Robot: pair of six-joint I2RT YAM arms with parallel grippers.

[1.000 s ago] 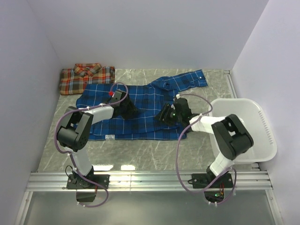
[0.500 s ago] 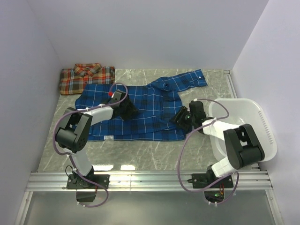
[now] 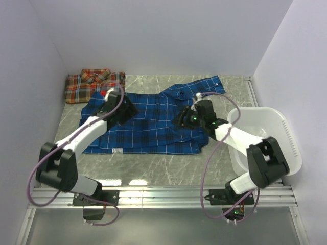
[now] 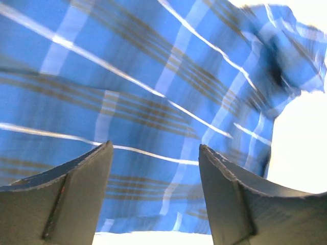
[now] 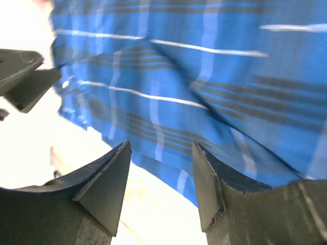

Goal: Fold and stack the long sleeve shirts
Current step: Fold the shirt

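Across mid-worktop (image 3: 153, 166), nearest the arms: blue shirt (image 3: 148, 127) spread open, near hem lying flat. Over its right side, back from the basket (image 3: 271, 127): right pincer (image 3: 181, 120), jaws parted, gripping nothing. Farther left, over the shirt's left part: left pincer (image 3: 126, 108), jaws widened, empty too. Looks like cloth let go and fresh grabs lining up; folding hardly begun. Beyond, at the far-left corner, already folded: red-orange shirt (image 3: 94, 84).

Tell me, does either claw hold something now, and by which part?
Nothing is held. The left claw and the right claw both stand open above the blue shirt, with no cloth between their fingers.
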